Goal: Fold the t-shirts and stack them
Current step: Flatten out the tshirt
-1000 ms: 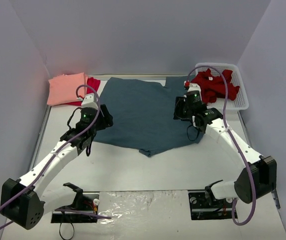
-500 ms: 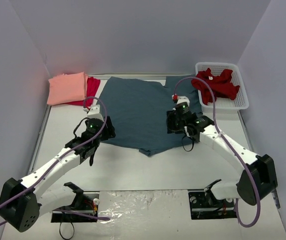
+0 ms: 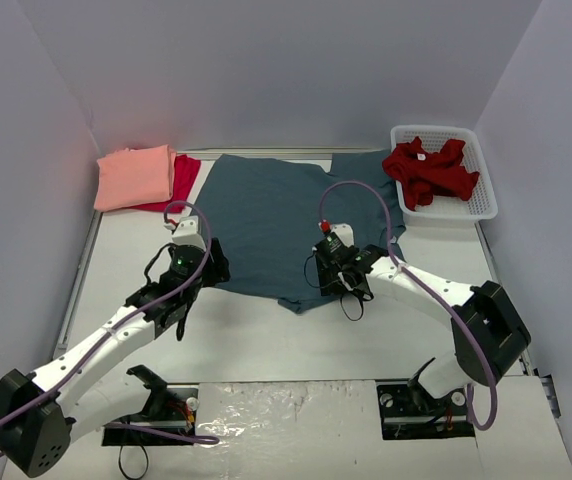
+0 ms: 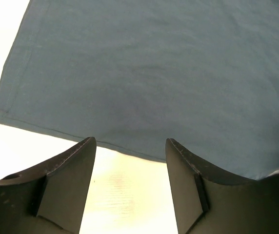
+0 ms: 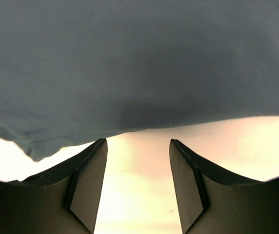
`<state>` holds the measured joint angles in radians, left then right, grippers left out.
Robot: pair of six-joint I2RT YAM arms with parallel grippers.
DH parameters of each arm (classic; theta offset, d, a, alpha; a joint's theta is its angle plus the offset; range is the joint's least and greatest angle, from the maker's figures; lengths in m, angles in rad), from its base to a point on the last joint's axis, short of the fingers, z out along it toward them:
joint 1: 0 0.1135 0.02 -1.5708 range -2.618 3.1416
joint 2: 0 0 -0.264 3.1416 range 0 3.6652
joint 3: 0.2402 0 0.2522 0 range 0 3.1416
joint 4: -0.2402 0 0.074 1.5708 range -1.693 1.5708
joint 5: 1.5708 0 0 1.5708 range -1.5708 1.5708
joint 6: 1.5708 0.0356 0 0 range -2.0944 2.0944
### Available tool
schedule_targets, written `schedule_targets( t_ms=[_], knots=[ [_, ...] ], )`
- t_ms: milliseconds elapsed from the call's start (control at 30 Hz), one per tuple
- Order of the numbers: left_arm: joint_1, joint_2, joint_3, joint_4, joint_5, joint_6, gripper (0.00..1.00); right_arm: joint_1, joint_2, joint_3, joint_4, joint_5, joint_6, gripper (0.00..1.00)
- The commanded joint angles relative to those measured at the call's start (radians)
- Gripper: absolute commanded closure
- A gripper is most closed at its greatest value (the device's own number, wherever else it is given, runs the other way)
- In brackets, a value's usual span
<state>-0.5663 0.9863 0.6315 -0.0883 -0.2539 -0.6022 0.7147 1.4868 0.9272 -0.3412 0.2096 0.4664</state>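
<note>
**Both arms low at near hem of blue shirt point(image 3: 286, 215)**

The blue shirt lay spread flat across the middle of the table point(image 3: 266, 340), its near edge running down to a corner between the two arms.

The left gripper point(image 4: 129, 146) sat at the near-left stretch of the hem. Its jaws stood moderately apart with nothing between them. In the wrist view the hem crossed just beyond the fingertips, and bare table showed in the gap.

The right gripper point(image 5: 138, 146) sat at the near edge, just right of the near corner. Its jaws were likewise parted and empty. The shirt's edge hung across the view just past the tips, with a small turned-up fold of cloth to the left.

Whether either gripper's tips touched the cloth could not be told.

At the far left, the pink shirt point(image 3: 134, 177) lay folded on top of the crimson shirt point(image 3: 183, 175), which showed along its right side. Both were near the blue shirt's far-left corner.

At the far right, the dark red shirt point(image 3: 431, 172) lay crumpled in the white basket point(image 3: 482, 206), just beside the blue shirt's far-right edge.
</note>
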Motion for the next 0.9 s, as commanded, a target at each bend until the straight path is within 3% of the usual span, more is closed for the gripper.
schedule_targets(
  t_ms=[0,333,867],
  knots=[
    [-0.007,-0.024,-0.006,-0.011,-0.018,0.012,0.43,-0.003,-0.014,-0.022,-0.061,0.106,0.109,0.51],
    [-0.007,-0.037,-0.024,-0.019,-0.015,0.021,0.42,-0.009,-0.025,-0.094,-0.062,0.157,0.233,0.52],
    [-0.007,-0.038,-0.023,-0.019,-0.018,0.055,0.41,-0.027,0.095,-0.054,0.019,0.146,0.230,0.54]
  ],
)
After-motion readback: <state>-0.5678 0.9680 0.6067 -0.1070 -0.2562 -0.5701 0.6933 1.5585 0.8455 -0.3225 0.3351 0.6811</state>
